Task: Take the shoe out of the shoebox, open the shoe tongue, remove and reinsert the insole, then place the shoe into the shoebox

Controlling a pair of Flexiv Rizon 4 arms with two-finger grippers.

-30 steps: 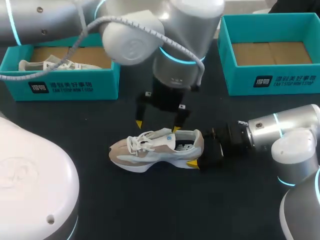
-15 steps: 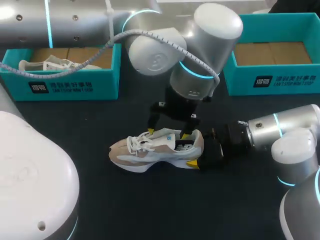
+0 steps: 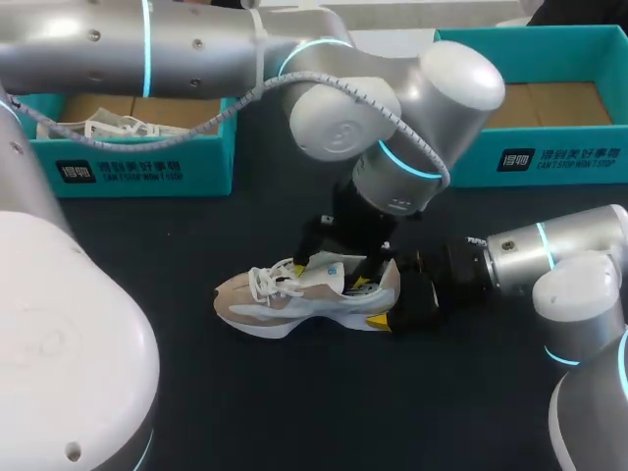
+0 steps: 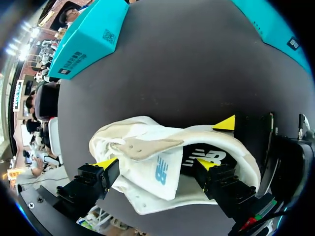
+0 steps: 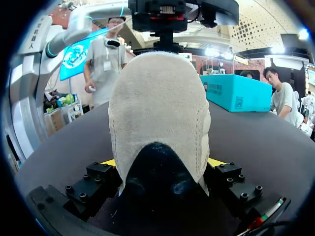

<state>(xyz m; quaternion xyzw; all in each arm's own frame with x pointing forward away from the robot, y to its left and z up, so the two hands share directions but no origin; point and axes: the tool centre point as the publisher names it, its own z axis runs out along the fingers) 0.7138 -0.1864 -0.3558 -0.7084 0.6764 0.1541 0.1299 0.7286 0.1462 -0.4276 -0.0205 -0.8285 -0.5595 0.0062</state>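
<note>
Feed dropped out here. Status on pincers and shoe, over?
Right pincer shut on shoe heel. Left pincer open, astride the tongue. Shoe upright on table. Nothing in the way.

L pincer (image 4: 155,163) spread | tongue (image 4: 158,173) btwn tips | one tip inside shoe (image 4: 135,129) opening

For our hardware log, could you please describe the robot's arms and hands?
The left arm and right arm: rounded silver-grey links, cyan rings; a braided grey cable follows the left. The left hand and right hand: black, yellow fingertips.
</note>
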